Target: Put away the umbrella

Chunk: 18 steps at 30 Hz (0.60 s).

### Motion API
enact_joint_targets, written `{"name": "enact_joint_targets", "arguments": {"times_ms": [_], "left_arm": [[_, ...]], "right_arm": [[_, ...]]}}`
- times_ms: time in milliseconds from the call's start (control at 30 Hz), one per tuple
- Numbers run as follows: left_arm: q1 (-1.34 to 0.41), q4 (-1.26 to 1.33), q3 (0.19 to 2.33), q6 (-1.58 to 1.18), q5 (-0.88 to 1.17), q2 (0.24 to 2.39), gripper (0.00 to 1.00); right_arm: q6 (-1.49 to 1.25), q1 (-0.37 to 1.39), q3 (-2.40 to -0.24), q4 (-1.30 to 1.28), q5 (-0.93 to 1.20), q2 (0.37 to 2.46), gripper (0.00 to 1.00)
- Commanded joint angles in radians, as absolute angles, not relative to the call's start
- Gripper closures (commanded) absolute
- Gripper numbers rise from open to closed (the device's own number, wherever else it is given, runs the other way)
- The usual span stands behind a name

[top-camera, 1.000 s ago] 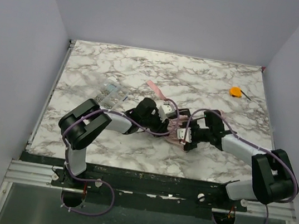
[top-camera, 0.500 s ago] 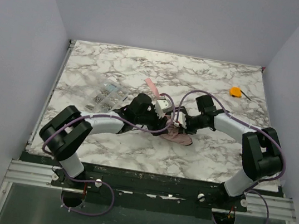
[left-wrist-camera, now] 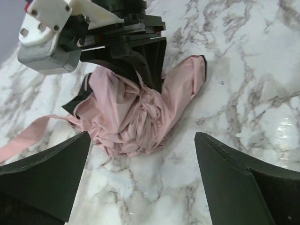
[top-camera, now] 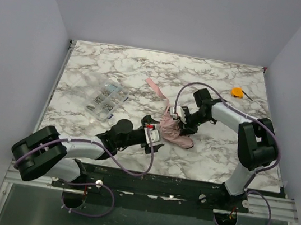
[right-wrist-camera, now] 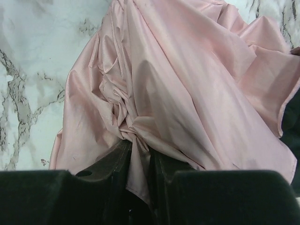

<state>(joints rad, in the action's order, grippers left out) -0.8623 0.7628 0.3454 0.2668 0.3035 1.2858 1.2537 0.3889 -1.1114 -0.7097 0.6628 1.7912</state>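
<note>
The pale pink umbrella [top-camera: 173, 131] lies crumpled on the marble table [top-camera: 218, 151], its strap [top-camera: 155, 86] trailing toward the far left. My right gripper [top-camera: 180, 120] is on its far side, shut on a fold of the canopy fabric [right-wrist-camera: 187, 84]. In the right wrist view that fold runs down between the two fingers of the right gripper [right-wrist-camera: 140, 157]. My left gripper [top-camera: 153, 136] is raised, just near-left of the umbrella, wide open with nothing in it. Its view shows the umbrella [left-wrist-camera: 136, 117] ahead of the open left gripper [left-wrist-camera: 142, 157], with the right gripper [left-wrist-camera: 147, 82] pinching the cloth from above.
A clear box of small metal parts [top-camera: 105, 99] lies at the left of the table. A small orange object [top-camera: 237, 92] sits at the far right. Grey walls close the table in on three sides.
My left gripper let go of the umbrella, opened wide and drew back toward the near edge. My right gripper shut on the fabric.
</note>
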Motion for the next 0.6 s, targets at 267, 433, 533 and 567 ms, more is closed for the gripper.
{"name": "enact_joint_targets", "arguments": {"times_ms": [267,433,533,567], "left_arm": [[-0.929,0.800,0.548,0.531,0.124,1.585,0.02],[-0.932,0.813,0.573,0.482,0.139,1.703,0.06],[-0.931,0.789,0.593,0.455,0.139,1.757,0.15],[-0.931,0.769,0.600,0.449,0.143,1.773,0.22]], "right_arm": [[1.206,0.396,-1.173,-0.860,0.624,1.883,0.77],[1.194,0.395,-1.173,-0.850,0.632,1.885,0.77],[1.179,0.396,-1.178,-0.847,0.649,1.885,0.76],[1.175,0.396,-1.177,-0.843,0.658,1.882,0.75]]}}
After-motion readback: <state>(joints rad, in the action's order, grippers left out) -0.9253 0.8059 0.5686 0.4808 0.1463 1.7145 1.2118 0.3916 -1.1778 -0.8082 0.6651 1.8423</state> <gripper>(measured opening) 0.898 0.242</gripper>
